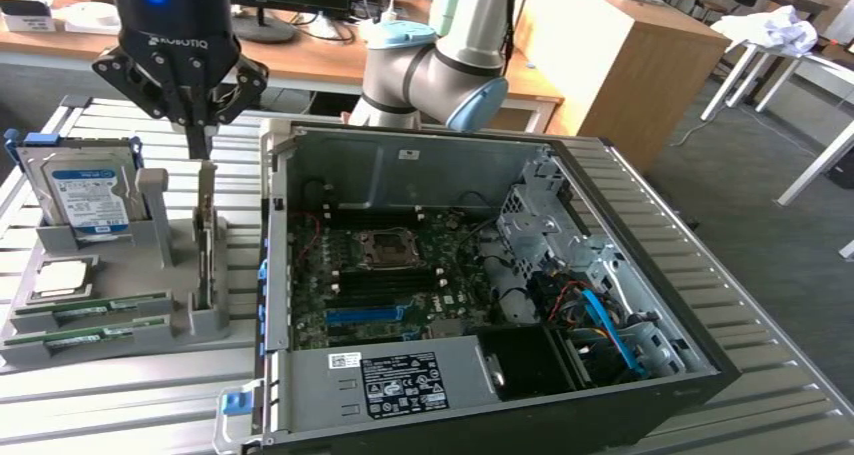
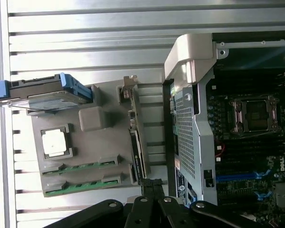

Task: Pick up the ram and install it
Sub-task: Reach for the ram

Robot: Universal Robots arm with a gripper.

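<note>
Two green ram sticks (image 1: 94, 308) (image 2: 83, 167) lie on edge in slots at the near end of a grey holder tray (image 1: 134, 325), on the exterior view's left. My gripper (image 1: 198, 143) (image 2: 152, 184) is shut with nothing in it. It hangs over the far part of the tray, just above the top of a tall grey upright card (image 1: 204, 235) (image 2: 135, 137), well away from the ram sticks. The open computer case (image 1: 534, 175) shows its motherboard (image 1: 387, 275) (image 2: 251, 142) with the bare CPU socket.
The tray also carries a silver hard drive (image 1: 87, 195) (image 2: 47, 92) standing upright and a square CPU chip (image 1: 60, 275) (image 2: 54, 142). The case wall (image 1: 274, 245) rises right beside the tray. Everything rests on a slatted metal table (image 1: 747, 275).
</note>
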